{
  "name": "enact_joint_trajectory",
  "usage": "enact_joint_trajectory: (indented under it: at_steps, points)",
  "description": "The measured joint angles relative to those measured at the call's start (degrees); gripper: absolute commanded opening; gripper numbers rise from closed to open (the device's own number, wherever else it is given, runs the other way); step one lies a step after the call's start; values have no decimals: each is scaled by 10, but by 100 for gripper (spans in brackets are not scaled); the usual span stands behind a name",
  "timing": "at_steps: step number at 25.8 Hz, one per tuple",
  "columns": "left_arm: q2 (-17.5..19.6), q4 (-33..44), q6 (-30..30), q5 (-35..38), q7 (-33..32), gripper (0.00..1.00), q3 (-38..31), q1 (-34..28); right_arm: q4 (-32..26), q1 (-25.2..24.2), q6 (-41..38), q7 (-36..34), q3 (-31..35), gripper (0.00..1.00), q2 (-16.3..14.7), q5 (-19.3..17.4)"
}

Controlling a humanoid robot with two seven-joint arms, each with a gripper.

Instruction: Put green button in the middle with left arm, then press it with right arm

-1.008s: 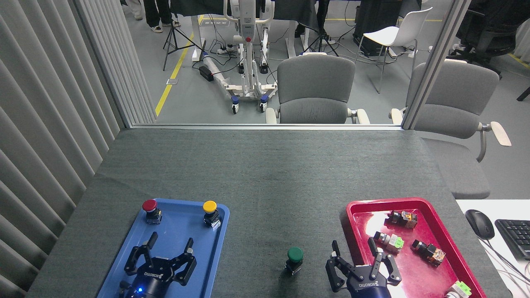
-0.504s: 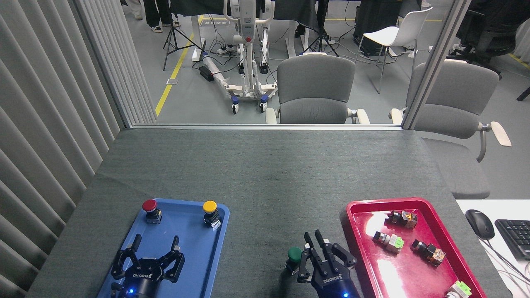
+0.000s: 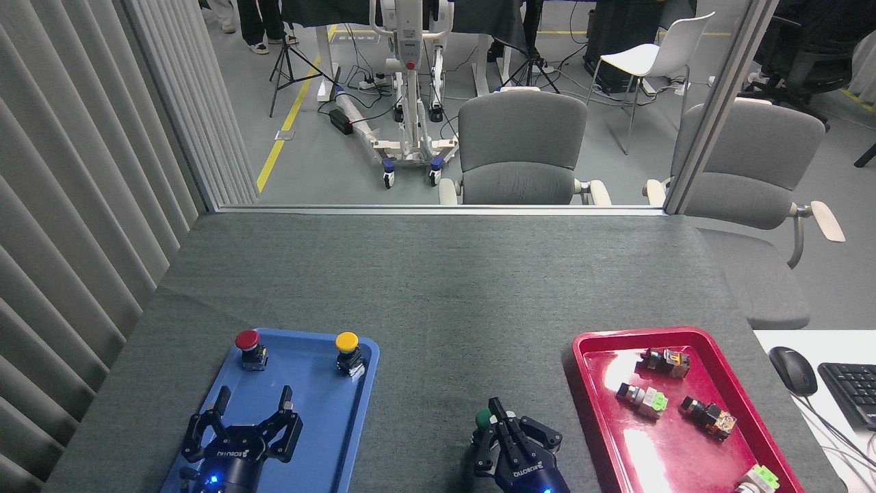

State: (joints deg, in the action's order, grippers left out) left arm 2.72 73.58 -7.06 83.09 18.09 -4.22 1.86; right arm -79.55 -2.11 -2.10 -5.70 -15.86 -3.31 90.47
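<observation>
The green button (image 3: 484,417) stood on the grey desk (image 3: 438,287) near its front edge, between the blue tray (image 3: 356,411) and red tray (image 3: 588,424). The right end effector (image 3: 494,405), fingers together, touched its cap. The left end effector (image 3: 254,397) hung spread and empty over the blue tray.

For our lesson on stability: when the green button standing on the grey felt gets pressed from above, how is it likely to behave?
The green button looks rigid, so it probably won't deform. Its wide cap on a narrower, short body suggests that an off-centre push could tip it. The felt-like table covering probably resists sliding. The right tool, fingers together, sits over the cap, so the cap is partly hidden.
</observation>
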Motion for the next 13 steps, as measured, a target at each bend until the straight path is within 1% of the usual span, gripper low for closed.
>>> enact_joint_trajectory:
  at_steps: [5, 9, 13]
  points:
    - [0, 0, 0, -2, 0, 100, 0, 1, 17, 4, 1, 11, -4, 5, 4, 0]
    - [0, 0, 0, -2, 0, 100, 0, 1, 26, 5, 2, 12, -5, 8, 3, 0]
    - [0, 0, 0, -2, 0, 100, 0, 1, 30, 2, 2, 9, -6, 9, 2, 0]
